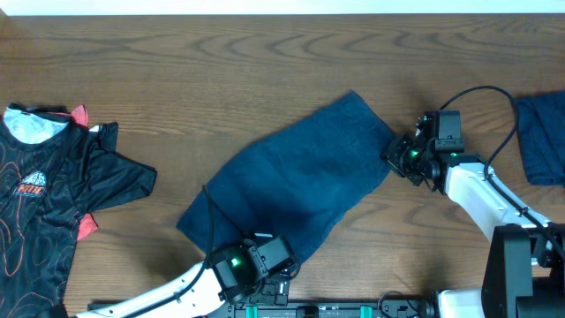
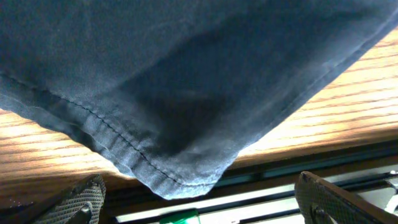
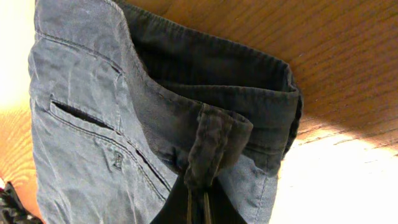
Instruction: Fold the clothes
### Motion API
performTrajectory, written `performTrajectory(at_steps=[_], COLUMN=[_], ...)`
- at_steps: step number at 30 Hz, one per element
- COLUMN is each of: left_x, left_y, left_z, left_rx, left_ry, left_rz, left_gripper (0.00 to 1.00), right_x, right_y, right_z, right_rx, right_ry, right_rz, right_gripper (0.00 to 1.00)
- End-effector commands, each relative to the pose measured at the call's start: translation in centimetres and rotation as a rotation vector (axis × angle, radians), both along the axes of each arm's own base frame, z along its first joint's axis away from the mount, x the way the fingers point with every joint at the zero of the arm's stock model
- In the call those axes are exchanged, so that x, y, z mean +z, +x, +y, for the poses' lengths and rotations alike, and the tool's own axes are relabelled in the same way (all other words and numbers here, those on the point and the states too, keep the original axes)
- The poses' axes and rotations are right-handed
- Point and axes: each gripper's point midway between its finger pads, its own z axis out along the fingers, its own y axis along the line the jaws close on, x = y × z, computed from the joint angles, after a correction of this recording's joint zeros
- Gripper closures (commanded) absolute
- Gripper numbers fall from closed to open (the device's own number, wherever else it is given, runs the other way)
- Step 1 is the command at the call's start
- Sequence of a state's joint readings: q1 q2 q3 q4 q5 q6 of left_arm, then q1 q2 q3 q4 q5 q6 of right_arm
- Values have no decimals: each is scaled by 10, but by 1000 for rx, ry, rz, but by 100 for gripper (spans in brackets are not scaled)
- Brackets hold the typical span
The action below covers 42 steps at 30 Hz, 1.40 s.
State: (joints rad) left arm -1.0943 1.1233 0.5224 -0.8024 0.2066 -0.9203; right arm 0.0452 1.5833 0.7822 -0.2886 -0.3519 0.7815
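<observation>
Overhead: the dark navy soft fabric garment (image 1: 291, 181) (clothes, no print) lies flat mid worktop (image 1: 265, 62) (brown wood grain), stretched diagonally from 7 o'clock to 1 o'clock. Right fingers (image 3: 174, 211) are pinched tight on a belt loop at the waistband, i.e. the garment's 2 o'clock corner; the wrist cam shows a slit pocket and stitched waistband right next to the grip. Left fingers (image 2: 336, 199) are spread wide w/ nothing in them, down at the garment's 6 o'clock edge. The left wrist cam shows a stitched hem corner hanging in view between the two fingers, can't tell if it touches either. Other stuff: a 2nd navy cloth piece (image 1: 540, 137) at the 3 o'clock edge, well apart, and a black tee w/ red-orange line print (image 1: 53, 199) at 9 o'clock.
</observation>
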Motion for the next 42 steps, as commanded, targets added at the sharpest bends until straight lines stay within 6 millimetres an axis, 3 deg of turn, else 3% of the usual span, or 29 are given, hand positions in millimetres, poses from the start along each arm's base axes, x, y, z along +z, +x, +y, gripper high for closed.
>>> performTrajectory(at_steps=[1,8,11,13,15,27,31,37,42], left_x=[-6,-17,-23,-24,-26,-18,3,43,54], left_y=[-2,-5,-6,-5,-3,1,20,48,51], left_z=[4,0,1,3,6,12,15,5,1], left_rx=[7,4,19,33,53,61,61,66,54], left_ry=[26,49,68,76,86,116,156,104,66], left_rz=[10,54,91,106,117,108,9,-143,-176], left_gripper=[1,1,35,74,94,94,94,94,94], right_x=[-3,-3,-4,-5,-5,-5,-5,-5,-3], right_y=[-4,-4,-6,-8,-8,-8,-8,-7,-5], right_z=[6,6,6,6,6,6,5,5,5], right_rx=[10,10,10,10,10,23,34,76,106], right_ry=[24,24,24,23,23,16,6,-18,-34], right_rz=[17,18,26,34,37,31,23,2,-16], right_gripper=[99,99,99,99,99,99,99,99,99])
